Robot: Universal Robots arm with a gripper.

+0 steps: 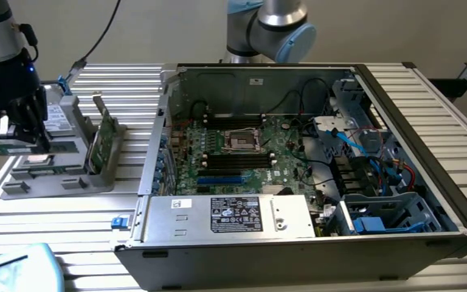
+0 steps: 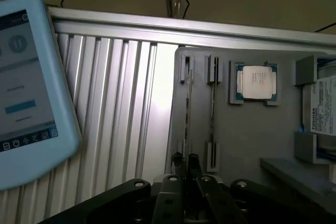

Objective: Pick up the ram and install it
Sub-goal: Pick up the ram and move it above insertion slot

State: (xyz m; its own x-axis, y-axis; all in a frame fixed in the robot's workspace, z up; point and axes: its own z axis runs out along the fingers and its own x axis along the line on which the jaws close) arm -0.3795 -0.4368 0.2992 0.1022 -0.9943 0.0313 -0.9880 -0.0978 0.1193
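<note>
A silver table (image 1: pixel 47 225) with long ribs was seen before a plain tan wall (image 1: pixel 396 30); a big black computer box (image 1: pixel 428 152) was laid open at the exterior view's right, with a green board (image 1: pixel 250 158) inside; a flat grey tray (image 1: pixel 55 182) was set at its left; the gripper (image 1: pixel 27 141) was held above that tray, pinched on the ram (image 1: pixel 55 146), a thin green stick; a second green stick (image 1: pixel 100 137) was stood in the tray; a shiny square chip (image 2: pixel 256 83) was laid nearby.

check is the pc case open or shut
Open: the pc case has its side panel off, and the motherboard inside shows.
</note>
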